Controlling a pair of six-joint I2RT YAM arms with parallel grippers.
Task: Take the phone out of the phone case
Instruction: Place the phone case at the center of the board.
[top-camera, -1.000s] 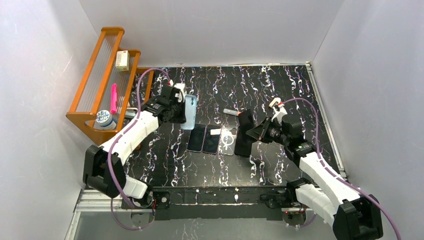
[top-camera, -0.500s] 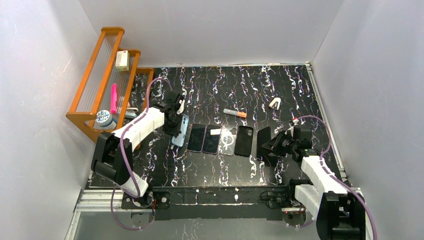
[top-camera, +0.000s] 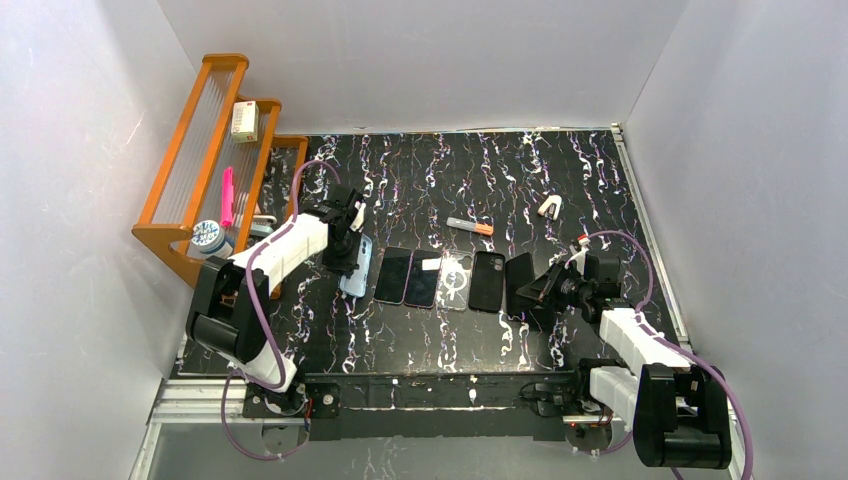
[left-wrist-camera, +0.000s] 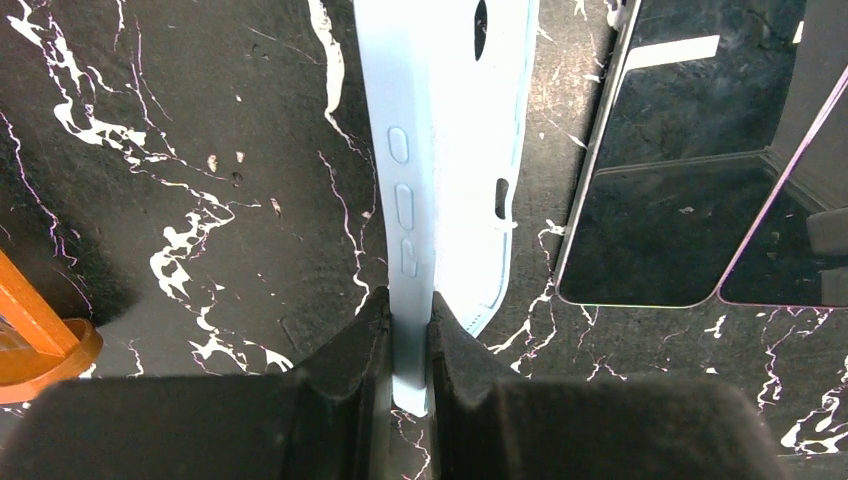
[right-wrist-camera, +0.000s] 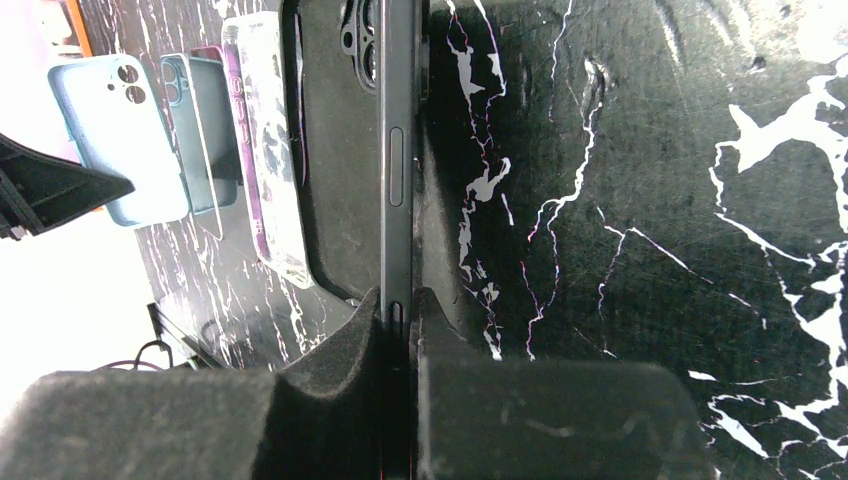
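Left hand (top-camera: 349, 252) is pinched tight on the long edge of one light-blue case (left-wrist-camera: 445, 120). Its arm is folded low, reaching in from the side of the orange rack (top-camera: 222, 62). Whether the case's far end rests on the desk (top-camera: 450, 170) I cannot tell. Just right of it, flat in a row, lie two dark-screened phones, the first flat phone (top-camera: 393, 275) and the second flat phone (top-camera: 423, 281). Next come one clear case (top-camera: 457, 281) and one black case (top-camera: 488, 281). Right hand (top-camera: 540, 288), its arm stretched low over the desk, clamps one black phone (right-wrist-camera: 398, 150) across its thickness. The phone stands on edge just beside the black case — out of it. From the wrist it shows edge-on, so its screen cannot be made out, and the hand's pads hide its near end.
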